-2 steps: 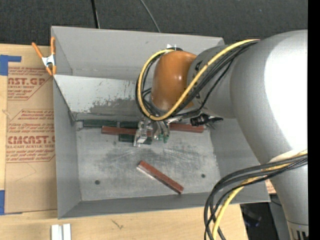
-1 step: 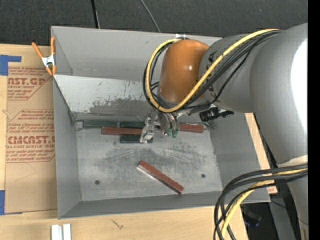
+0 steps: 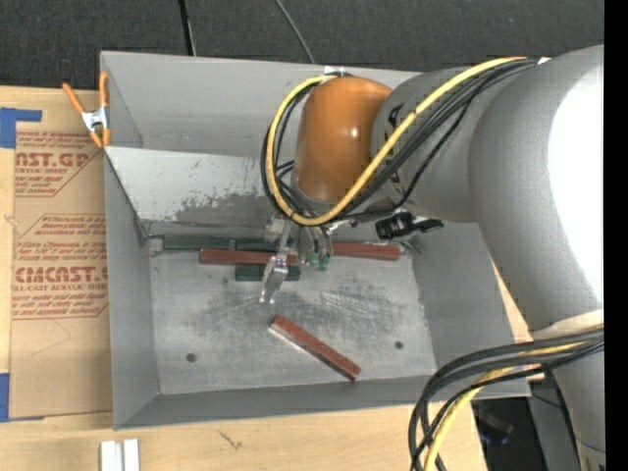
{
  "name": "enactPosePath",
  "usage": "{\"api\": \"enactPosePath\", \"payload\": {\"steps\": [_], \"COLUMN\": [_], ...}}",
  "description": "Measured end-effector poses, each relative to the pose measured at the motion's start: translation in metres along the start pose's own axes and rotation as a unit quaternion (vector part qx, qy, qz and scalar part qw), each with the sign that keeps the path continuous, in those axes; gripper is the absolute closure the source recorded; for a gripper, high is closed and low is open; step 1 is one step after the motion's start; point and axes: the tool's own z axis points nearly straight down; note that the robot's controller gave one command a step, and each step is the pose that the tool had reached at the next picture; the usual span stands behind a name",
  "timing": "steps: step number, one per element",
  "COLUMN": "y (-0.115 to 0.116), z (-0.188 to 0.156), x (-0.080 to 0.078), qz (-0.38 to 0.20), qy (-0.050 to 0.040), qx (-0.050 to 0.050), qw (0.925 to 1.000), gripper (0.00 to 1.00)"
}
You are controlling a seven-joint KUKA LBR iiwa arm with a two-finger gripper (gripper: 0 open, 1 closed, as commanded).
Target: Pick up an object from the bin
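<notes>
Gripper point(image 3: 274, 281), under the arm's orange wrist cover point(image 3: 334, 135), sits low at the far middle of the grey bin point(image 3: 186, 175), over the right end of a red-brown stick point(image 3: 231, 256) lying along the foot of the far wall; cannot tell whether the tool is wide or narrow, nothing seen held. A dark green stick point(image 3: 196, 245) lies just behind that stick, a short green piece point(image 3: 247, 274) just in front, another red-brown stick point(image 3: 368, 251) to the right. A red-brown bar point(image 3: 316, 348) lies apart, diagonal, on the near floor.
</notes>
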Motion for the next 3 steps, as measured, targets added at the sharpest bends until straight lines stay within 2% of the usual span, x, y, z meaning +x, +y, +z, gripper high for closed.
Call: {"api": "enactPosePath", "payload": {"steps": [1,2,3], "y": [0.0,0.005,0.005], "z": [-0.001,0.05,0.05], "x": [0.0,-0.006,-0.006], "qz": [0.0,-0.028,-0.028], "qy": [-0.0004,-0.0101,-0.0101], "qx": [0.0,-0.002,-0.002], "qw": [1.0,0.9995,0.9996], "gripper": [0.0,1.0,1.0]}}
